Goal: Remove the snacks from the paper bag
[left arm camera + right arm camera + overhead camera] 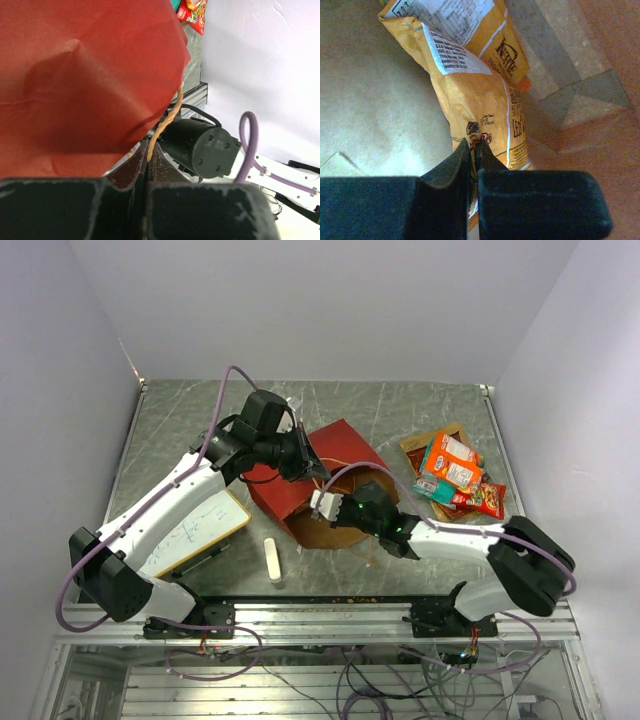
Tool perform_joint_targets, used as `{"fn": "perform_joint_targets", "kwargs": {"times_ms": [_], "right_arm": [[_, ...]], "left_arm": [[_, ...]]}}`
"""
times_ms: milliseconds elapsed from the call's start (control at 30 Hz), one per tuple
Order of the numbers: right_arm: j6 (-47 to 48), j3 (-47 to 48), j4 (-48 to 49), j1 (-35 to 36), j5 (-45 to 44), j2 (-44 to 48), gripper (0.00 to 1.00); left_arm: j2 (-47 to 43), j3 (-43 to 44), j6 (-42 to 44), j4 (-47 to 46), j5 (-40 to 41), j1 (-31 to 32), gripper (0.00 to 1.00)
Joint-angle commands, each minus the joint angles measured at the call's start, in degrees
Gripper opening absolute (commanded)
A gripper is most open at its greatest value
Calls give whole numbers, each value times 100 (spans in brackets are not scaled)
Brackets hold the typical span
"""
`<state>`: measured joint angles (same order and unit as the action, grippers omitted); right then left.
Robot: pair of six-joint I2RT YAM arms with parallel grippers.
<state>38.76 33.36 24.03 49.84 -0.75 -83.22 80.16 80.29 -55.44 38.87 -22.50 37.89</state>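
Observation:
The red paper bag (335, 455) lies on its side mid-table, its brown inside (325, 533) facing the near edge. My left gripper (316, 471) is shut on the bag's twisted tan handle (167, 120), with the red wall (85, 75) filling the left side of the left wrist view. My right gripper (325, 504) reaches into the bag's mouth. In the right wrist view it is shut (474, 146) on the lower edge of a yellow-orange snack packet (475, 95) lying on the brown paper (370, 100). Several other snacks (455, 475) lie piled on the table to the bag's right.
A white whiteboard (195, 530) lies at the near left under the left arm. A small white eraser bar (270, 560) sits beside it. A metal rail (330, 605) runs along the near edge, and white walls enclose the table.

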Motion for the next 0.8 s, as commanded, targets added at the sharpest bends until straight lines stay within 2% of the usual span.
{"fn": "perform_joint_targets", "kwargs": {"times_ms": [0,167,367,567,767], "right_arm": [[-232,-119,-905,-31,342,640,0],[-218,153,-2278,-27,768,1504,0],[8,673,-4051,-25,647,2568,0],[342,1594,-6089,-23,478,3535,0],[490,2699,-7897,-23,78,4082,0]], "left_arm": [[-93,-8,-50,-304,-118,-46,7],[-97,-64,-67,-439,-95,-67,7],[-38,-88,-49,-591,-157,-118,7],[97,-190,-19,-784,-284,-176,7],[179,-259,-7,-897,-359,-278,7]]}}
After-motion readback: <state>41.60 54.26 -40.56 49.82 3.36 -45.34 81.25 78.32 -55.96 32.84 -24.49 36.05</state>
